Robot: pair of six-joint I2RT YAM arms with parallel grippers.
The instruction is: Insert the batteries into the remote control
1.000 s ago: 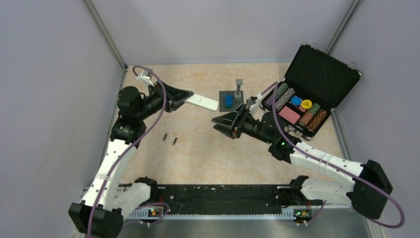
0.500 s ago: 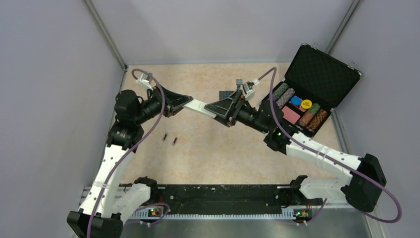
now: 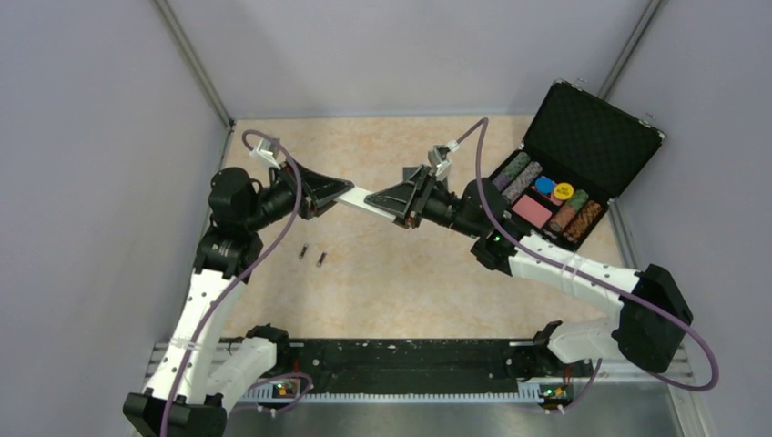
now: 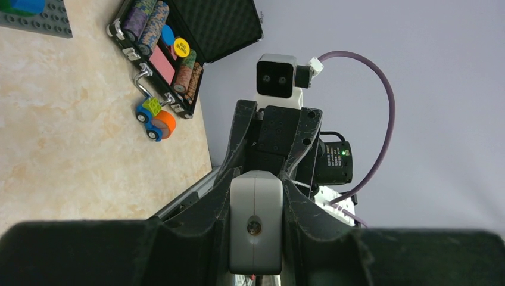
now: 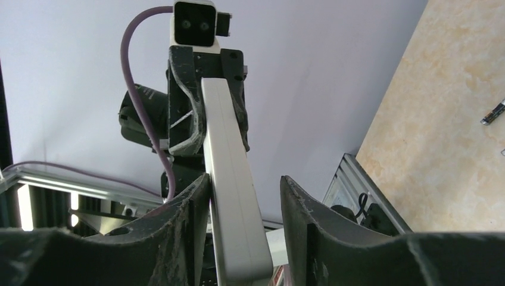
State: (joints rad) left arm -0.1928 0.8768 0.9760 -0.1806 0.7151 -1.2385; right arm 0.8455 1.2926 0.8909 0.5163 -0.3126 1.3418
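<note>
1. Remote control [image 5: 229,196] is held in the air above the table [image 3: 410,273], between the two arms; one end is clamped by the left gripper [image 3: 341,188], whose jaws are closed on it.
2. The other end is straddled by the right gripper [image 3: 375,202]; in the right wrist view one finger [image 5: 190,208] lies against the bar's side and a thin gap is left at the other; whether this end is truly clamped cannot be told.
3. The batteries [image 3: 320,259] are seen lying on the table, near each other but not touching, well apart from the remote; neither is touched by a gripper.
4. The step in hand is judged to be a handover or a two-handed bracing of the remote, ahead of any loading; the task is judged to be at an early stage.
5. The dark battery recess is not made out in any view; which face is turned up cannot be told.
6. For the next move, the right grip should be made firm before the left is slackened, or the bar could tip or drop; the recess face must then be presented, and one gripper freed for the batteries, for which a fine, low pinch is called for.
</note>
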